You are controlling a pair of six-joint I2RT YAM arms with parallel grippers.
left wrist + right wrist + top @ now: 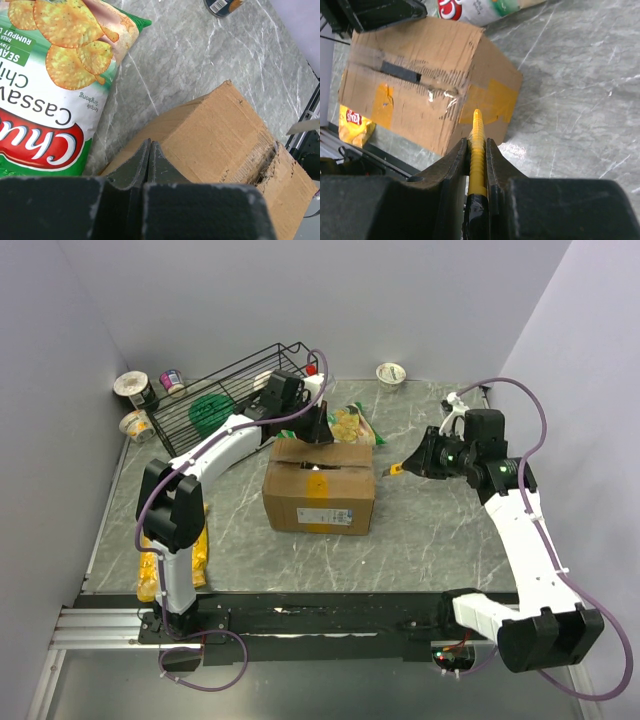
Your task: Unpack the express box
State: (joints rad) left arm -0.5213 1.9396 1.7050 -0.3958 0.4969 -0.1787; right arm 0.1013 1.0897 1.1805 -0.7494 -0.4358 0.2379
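The express box (pixel 320 490) is a brown carton standing mid-table, its flaps closed, with yellow tape and a white label on the front. My left gripper (pixel 318 432) is shut with nothing between its fingers. It sits at the box's far top edge, beside a green chip bag (pixel 350 425). In the left wrist view the closed fingertips (pixel 149 148) lie over the box top (pixel 225 135). My right gripper (pixel 415 460) is shut on a yellow cutter (pixel 478 142). It holds the cutter to the right of the box (pixel 420 80), tip pointing at the taped corner, apart from it.
A black wire rack (pixel 230 390) stands at the back left, with three cups (pixel 135 390) beside it. Another cup (pixel 391 373) sits at the back. A yellow chip bag (pixel 200 550) lies by the left arm's base. The green bag (pixel 50 75) lies flat behind the box.
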